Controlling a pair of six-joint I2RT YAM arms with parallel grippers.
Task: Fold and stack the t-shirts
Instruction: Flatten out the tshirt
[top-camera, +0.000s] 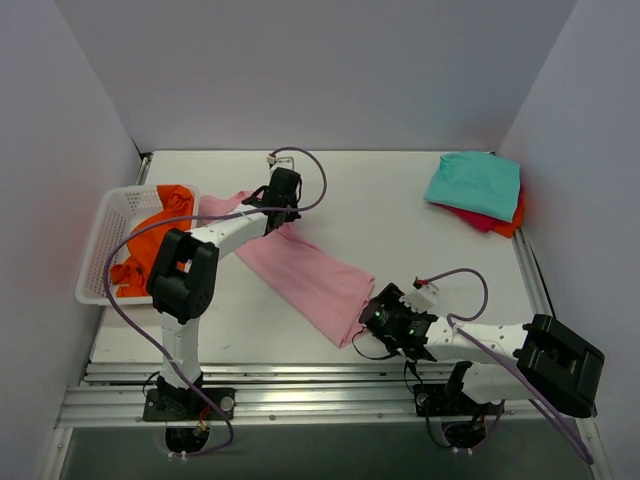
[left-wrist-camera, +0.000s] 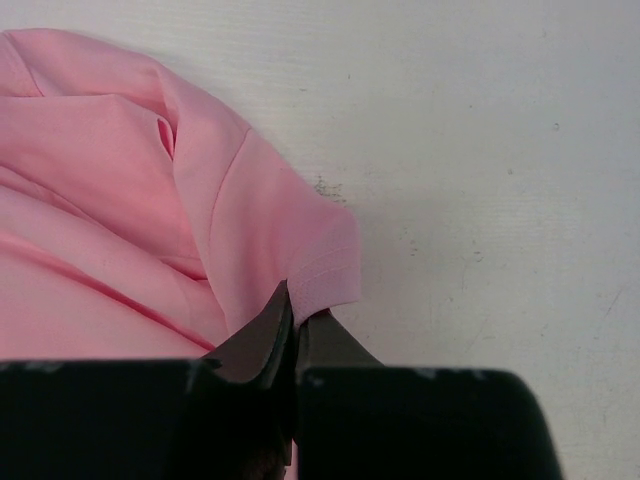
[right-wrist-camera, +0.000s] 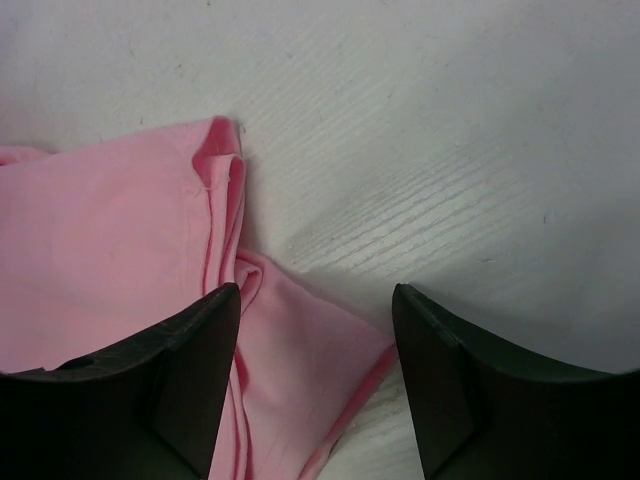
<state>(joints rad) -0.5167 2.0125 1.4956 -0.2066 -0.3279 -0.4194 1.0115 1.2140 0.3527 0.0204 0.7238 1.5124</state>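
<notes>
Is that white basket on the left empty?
No, a bright orange shirt lies bunched up inside the white basket.

The top external camera looks down from above and behind over the whole desk (top-camera: 400, 220), while the wrist cameras sit close behind the left tool (left-wrist-camera: 297, 310) and right tool (right-wrist-camera: 312, 292), facing the light pink t-shirt (top-camera: 310, 275) all three views share.
</notes>
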